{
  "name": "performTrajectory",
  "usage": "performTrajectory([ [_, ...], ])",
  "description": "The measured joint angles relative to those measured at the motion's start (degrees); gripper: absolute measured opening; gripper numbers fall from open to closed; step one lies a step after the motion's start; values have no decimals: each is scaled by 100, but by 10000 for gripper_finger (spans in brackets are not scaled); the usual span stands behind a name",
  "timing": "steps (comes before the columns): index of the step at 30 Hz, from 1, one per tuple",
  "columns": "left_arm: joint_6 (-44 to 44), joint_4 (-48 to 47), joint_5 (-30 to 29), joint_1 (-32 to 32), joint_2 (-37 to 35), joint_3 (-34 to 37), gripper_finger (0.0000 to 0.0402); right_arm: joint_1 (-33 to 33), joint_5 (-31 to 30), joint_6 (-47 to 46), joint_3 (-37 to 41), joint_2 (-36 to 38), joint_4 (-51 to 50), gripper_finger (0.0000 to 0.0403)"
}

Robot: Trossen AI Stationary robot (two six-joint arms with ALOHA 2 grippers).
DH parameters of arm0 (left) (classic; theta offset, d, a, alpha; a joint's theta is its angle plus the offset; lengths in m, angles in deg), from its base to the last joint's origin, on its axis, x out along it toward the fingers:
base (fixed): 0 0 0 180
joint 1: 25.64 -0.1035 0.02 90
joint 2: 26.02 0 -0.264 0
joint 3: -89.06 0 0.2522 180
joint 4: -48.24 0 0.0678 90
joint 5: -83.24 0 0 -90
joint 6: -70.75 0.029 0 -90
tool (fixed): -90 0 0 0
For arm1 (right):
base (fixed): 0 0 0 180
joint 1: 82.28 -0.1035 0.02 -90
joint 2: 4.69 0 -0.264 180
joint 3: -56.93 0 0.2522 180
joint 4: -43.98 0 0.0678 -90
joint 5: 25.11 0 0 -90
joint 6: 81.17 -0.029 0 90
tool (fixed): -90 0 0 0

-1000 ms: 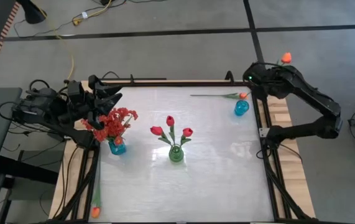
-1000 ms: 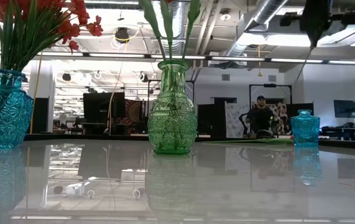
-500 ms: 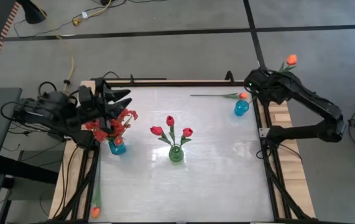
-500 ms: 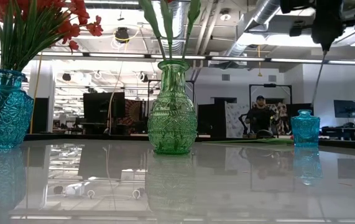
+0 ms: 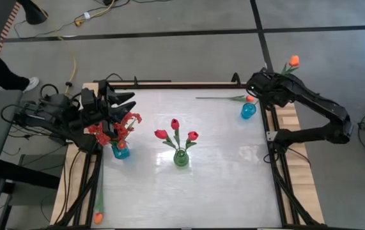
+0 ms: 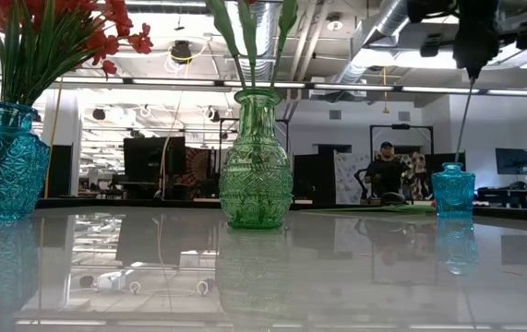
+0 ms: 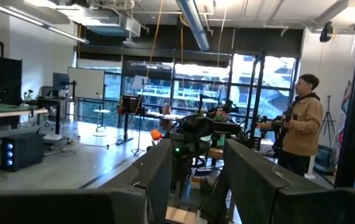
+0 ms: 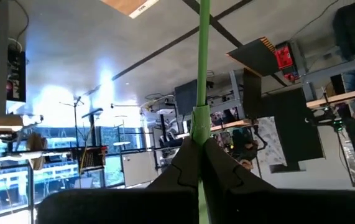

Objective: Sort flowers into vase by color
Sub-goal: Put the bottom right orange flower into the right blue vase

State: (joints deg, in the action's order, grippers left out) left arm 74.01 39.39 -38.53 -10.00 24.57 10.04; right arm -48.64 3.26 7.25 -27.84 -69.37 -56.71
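The right gripper (image 5: 254, 84), at two o'clock, pinches an orange tulip (image 5: 293, 61) above the small blue vase (image 5: 248, 110); the left gripper (image 5: 126, 98) waits parted at nine o'clock.

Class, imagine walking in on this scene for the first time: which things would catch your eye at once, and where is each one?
The bushy red spray in the blue vase at the table's left side, beside the left gripper, stands out most. At the table's middle, three red tulips fan out of a green vase. At the far right corner, the right gripper holds an orange tulip by its stem above a small blue vase.
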Motion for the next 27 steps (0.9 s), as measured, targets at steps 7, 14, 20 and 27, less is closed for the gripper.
performTrajectory([
  [7,-2,-44,4,0,0,0,134,-22,-32,-2,0,-185,16,27],
  [14,-39,-164,10,0,0,0,134,-16,-68,-24,0,-407,36,27],
  [20,-48,-171,195,0,0,0,134,-21,-66,-47,0,-585,87,30],
  [27,-46,-247,297,2,0,0,134,-41,-27,-82,0,-793,228,35],
])
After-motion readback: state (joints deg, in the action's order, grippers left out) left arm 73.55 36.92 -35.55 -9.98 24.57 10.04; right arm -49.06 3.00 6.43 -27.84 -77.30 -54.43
